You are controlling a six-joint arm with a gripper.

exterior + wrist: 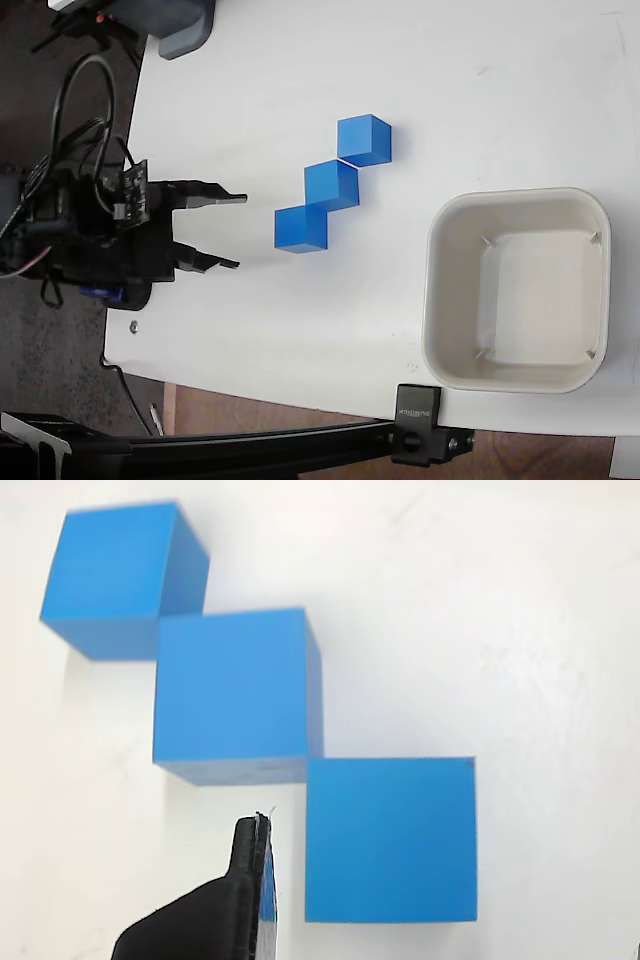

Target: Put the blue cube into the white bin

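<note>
Three blue cubes (333, 185) sit untouched on the counter (250, 330), white bin (440, 300) empty, gripper (235, 232) jaws spread, holding nothing.

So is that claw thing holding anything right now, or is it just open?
Gripper: open and holding nothing; its two fingers are spread apart beside the nearest blue cube, not touching it.
</note>
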